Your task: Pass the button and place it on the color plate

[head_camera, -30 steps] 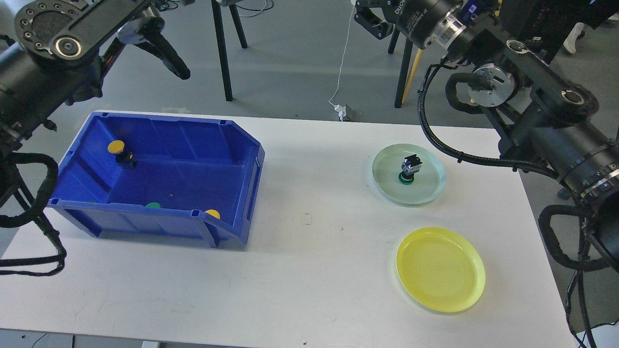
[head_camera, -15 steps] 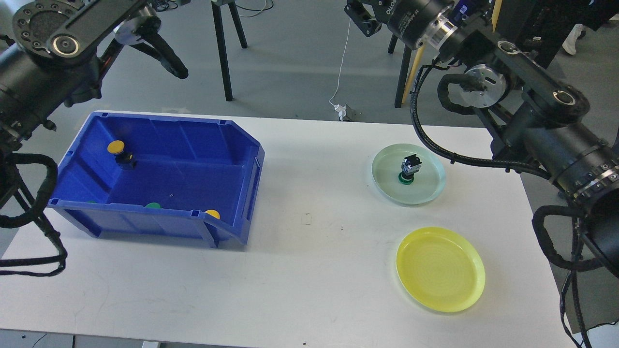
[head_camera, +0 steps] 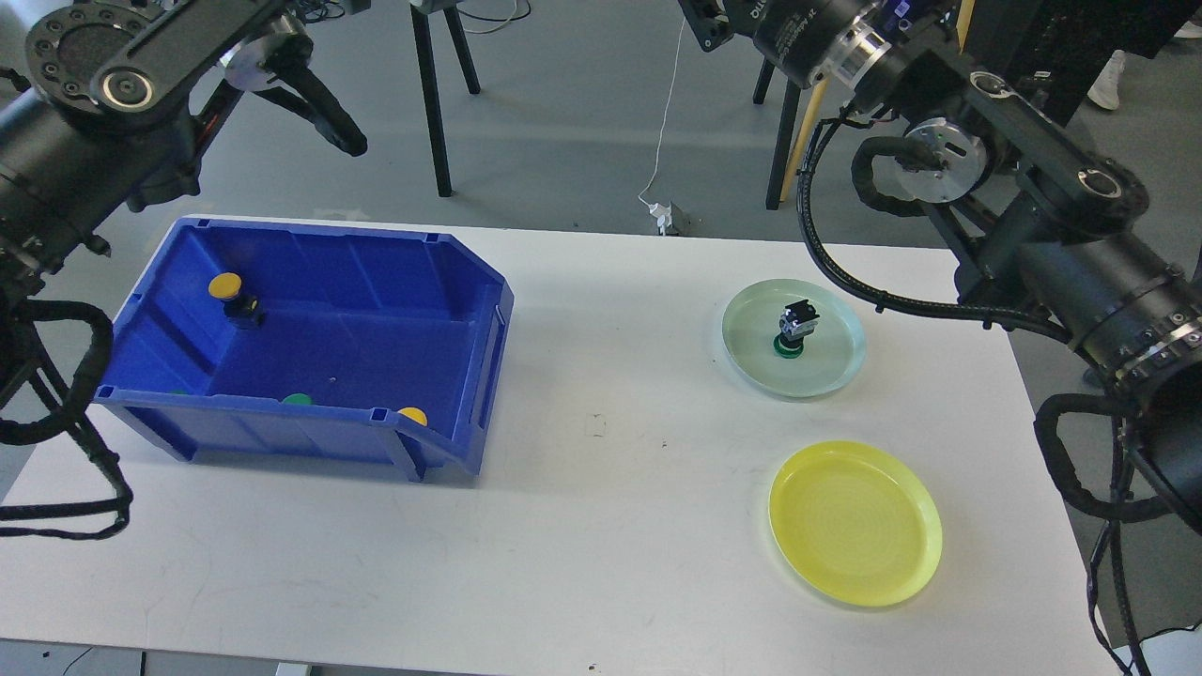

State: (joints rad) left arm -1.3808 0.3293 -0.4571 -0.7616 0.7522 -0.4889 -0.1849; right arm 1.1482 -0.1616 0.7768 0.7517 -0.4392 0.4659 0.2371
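Note:
A blue bin (head_camera: pixel 488 319) on the left of the white table holds a yellow button (head_camera: pixel 226 286) at its back left. A green button (head_camera: pixel 298 399) and another yellow button (head_camera: pixel 411 415) lie by its front wall. A green button (head_camera: pixel 793 336) stands on the pale green plate (head_camera: pixel 836 371). The yellow plate (head_camera: pixel 855 521) holds nothing. The fingers of my left gripper (head_camera: pixel 347 141) cannot be told apart. My right gripper (head_camera: pixel 700 23) is high at the top edge, mostly cut off.
The white table (head_camera: pixel 601 526) ends close to the right of the plates. Chair and stand legs (head_camera: pixel 432 103) stand on the grey floor behind it. A white cable and plug (head_camera: pixel 665 216) lie at the table's back edge.
My right arm has shifted a little, and its gripper is still mostly cut off by the top edge. My left arm has barely moved. The buttons and plates are unchanged.

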